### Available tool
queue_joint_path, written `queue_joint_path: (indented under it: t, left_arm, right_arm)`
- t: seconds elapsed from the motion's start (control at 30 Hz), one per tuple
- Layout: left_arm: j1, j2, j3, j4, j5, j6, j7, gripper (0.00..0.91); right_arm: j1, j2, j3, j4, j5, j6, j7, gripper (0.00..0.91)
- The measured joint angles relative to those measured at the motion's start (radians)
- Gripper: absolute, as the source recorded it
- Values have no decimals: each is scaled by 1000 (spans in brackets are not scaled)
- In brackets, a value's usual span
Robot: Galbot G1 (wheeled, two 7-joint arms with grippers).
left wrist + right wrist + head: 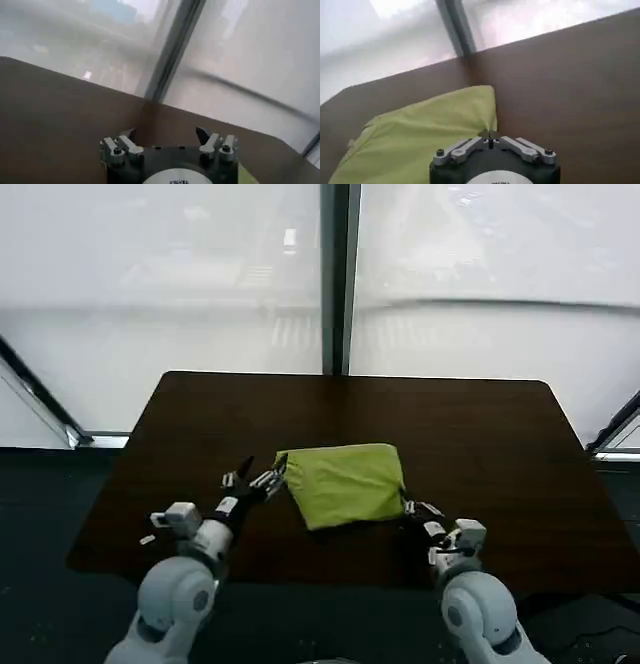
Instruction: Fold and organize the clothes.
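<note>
The clothes are one lime-green T-shirt (345, 482), folded into a compact bundle in the middle of the dark brown table (480, 444). My left gripper (262, 475) hovers at the bundle's left edge, open, its fingers (131, 136) spread wide with only table between them (166, 134). A sliver of the green shirt (246, 175) shows beside it. My right gripper (411, 507) is at the bundle's near right corner. It is shut (490, 136), and the T-shirt (420, 140) tapers to a pinched point at its fingertips.
The table's far edge (350, 376) meets a large window with a dark vertical frame post (338, 279). Bare tabletop lies all round the shirt, widest to the right and behind it.
</note>
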State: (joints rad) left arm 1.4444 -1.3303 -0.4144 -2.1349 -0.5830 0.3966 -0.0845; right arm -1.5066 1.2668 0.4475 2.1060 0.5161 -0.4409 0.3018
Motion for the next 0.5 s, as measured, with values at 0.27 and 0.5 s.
queue_joint_path:
  t: [0.27,0.5]
  left_arm:
    - [0,-15,-1,7,11,-7,6,878]
    - [7,-23,-1,12,18,-13,9,878]
  right_arm:
    - [-62,17,154,3,-146,-38,66,0]
    - [-95,16,147,16,-154,-89,0,0]
